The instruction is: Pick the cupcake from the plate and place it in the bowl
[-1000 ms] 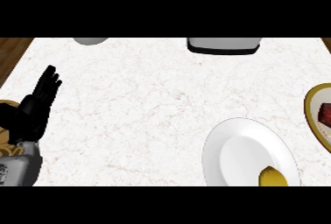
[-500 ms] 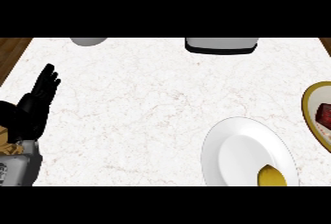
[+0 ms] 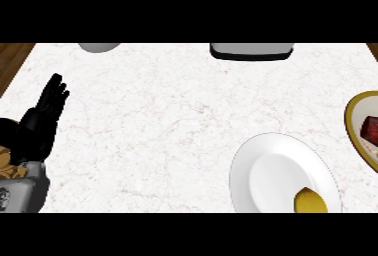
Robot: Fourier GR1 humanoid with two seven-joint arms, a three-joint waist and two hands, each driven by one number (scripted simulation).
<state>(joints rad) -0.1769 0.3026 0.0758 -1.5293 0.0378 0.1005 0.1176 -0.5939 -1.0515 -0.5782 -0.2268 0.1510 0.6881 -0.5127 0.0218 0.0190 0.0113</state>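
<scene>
Nothing has shifted since the earlier frame: left hand (image 3: 40, 117) rests open at left edge, white plate (image 3: 277, 170) holds yellow cupcake (image 3: 310, 201), gold-rimmed bowl (image 3: 354, 117) holds a dark red item (image 3: 370, 131).

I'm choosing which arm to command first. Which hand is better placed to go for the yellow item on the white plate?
Right, as a judgement. The white plate with the yellow item lies at the view's lower right, the robot's right side. The left hand rests open at the far left edge, across the counter. The right hand is not in view.
</scene>
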